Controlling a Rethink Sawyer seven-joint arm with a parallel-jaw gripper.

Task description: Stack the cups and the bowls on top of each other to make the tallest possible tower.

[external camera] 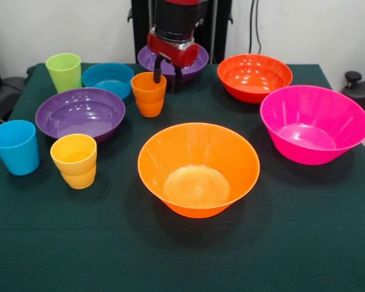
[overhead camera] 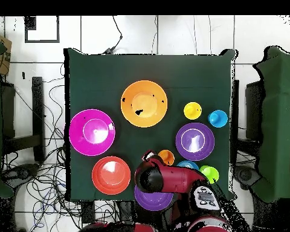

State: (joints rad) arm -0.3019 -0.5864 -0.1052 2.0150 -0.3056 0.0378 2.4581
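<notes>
- Gripper [external camera: 167, 78] hangs at the orange cup's rim; jaws apart, empty.
- No tower yet: all pieces stand separate on the bench [external camera: 182, 255].
- Bowl looks light, stiff, glossy plastic, probably slippery; pinch the rim wall.
- Orange cup [external camera: 149, 93] stands right at the gripper, small blue bowl [external camera: 108, 78] beyond it; both could be knocked.
- Wide orange bowl [external camera: 198, 168] sits mid-bench, unobstructed.

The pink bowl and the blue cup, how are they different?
The pink bowl is wide and flares outward; the blue cup is narrow and much smaller. In the front view the pink bowl sits at the table's right side, the blue cup at the left edge. Both stand upright, open side up, look empty, and are glossy plastic on the green cloth.
</notes>
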